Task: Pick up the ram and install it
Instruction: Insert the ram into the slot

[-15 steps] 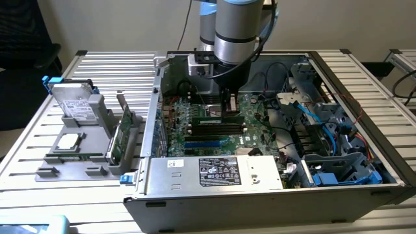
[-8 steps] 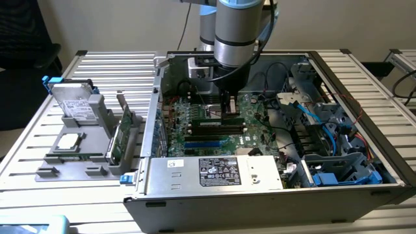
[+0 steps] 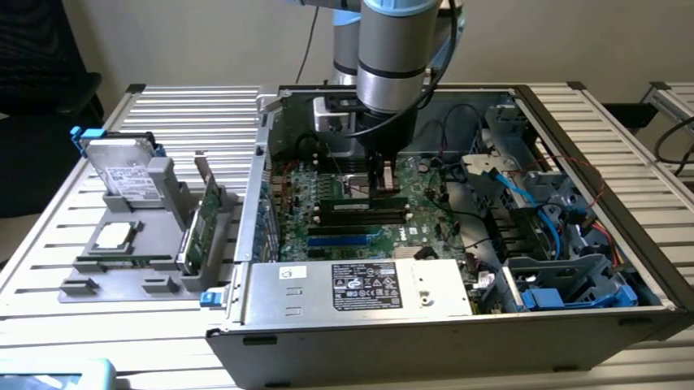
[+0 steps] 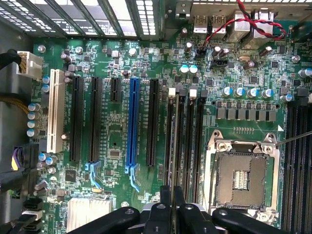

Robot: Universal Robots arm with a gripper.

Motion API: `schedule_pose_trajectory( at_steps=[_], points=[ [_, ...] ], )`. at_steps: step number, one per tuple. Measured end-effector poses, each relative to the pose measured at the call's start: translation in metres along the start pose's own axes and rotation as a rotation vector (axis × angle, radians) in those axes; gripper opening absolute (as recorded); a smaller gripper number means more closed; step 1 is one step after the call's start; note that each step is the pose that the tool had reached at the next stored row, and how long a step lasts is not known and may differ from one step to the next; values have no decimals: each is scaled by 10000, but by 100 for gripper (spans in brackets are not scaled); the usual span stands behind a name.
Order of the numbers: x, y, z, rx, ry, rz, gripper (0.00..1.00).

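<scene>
Exterior view showed the arm reaching down into the open computer case (image 3: 542, 104), its gripper (image 3: 378, 187) pinched to a narrow gap on the top edge of the ram (image 3: 347, 199). The ram stood on edge and roughly level along one of the black memory slots (image 3: 363, 218) on the motherboard (image 3: 421, 175). Whether its lower edge was already touching the slot or hung just above it could not be told. From the wrist view, the fingers (image 4: 165, 202) sat almost together, lined up lengthwise with the dark slots (image 4: 186, 141) beside the empty processor socket (image 4: 241, 173). By my judgement the pick-up was done and the install was the step in hand. Seating the stick would call for a straight downward press, with the board kept square in the slot, since any tilt would likely bind it.
</scene>
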State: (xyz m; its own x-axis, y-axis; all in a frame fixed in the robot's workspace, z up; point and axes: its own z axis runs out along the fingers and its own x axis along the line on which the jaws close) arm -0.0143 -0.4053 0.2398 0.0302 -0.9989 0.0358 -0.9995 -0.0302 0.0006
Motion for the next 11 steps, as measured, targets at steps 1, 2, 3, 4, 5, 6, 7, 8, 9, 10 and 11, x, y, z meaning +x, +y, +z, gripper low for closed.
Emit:
schedule_pose_trajectory(
  at_steps=[1, 2, 3, 4, 5, 6, 7, 8, 9, 10, 11],
  points=[
    [0, 0, 3, 2, 0, -1, 13],
    [0, 0, 4, 2, 1, -1, 13],
    [2, 0, 6, 2, 1, -1, 13],
    [6, 1, 6, 2, 2, -1, 13],
    [11, 1, 8, 2, 2, -1, 13],
    [11, 1, 11, 3, 0, -1, 13],
    [11, 1, 14, 2, 2, -1, 13],
    [11, 1, 17, 1, 4, -3, 13],
    [11, 1, 21, 1, 5, -5, 13],
    [11, 1, 24, 2, 6, -6, 13],
    [11, 0, 29, 2, 5, -8, 13]
  ],
)
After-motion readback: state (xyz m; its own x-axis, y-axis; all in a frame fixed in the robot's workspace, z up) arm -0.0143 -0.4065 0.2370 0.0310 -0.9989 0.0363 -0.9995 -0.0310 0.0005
